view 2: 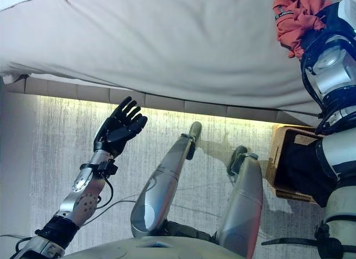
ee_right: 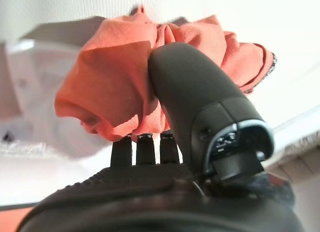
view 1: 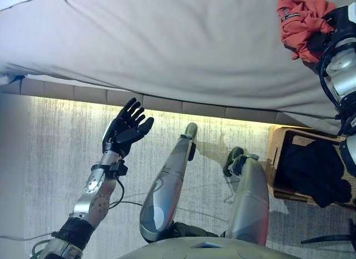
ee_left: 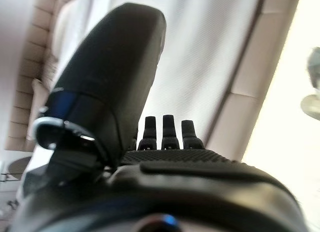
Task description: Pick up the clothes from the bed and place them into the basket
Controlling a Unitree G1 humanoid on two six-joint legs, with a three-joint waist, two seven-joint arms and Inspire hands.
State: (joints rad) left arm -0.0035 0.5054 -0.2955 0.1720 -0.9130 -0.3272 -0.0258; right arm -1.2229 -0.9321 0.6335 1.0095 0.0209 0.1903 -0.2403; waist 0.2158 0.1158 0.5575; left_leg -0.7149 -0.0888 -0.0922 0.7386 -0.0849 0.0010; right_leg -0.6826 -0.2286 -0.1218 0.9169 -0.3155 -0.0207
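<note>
An orange-red garment [view 1: 297,19] lies bunched on the grey bed [view 1: 167,42] at the far right. My right hand [view 1: 318,40] is on its right edge. In the right wrist view the thumb [ee_right: 195,92] and curled fingers pinch the bunched orange cloth [ee_right: 115,97]. The woven basket [view 1: 276,145] stands on the floor below the bed's edge at the right, with dark clothes [view 1: 314,170] in it. My left hand [view 1: 125,131] is open and empty over the floor in front of the bed, palm facing sideways, and it also shows in the left wrist view [ee_left: 150,162].
The bed's padded base [view 1: 167,103] runs across under the overhanging sheet, with a lit strip along the floor. Pale carpet [view 1: 44,159] lies between the bed and me.
</note>
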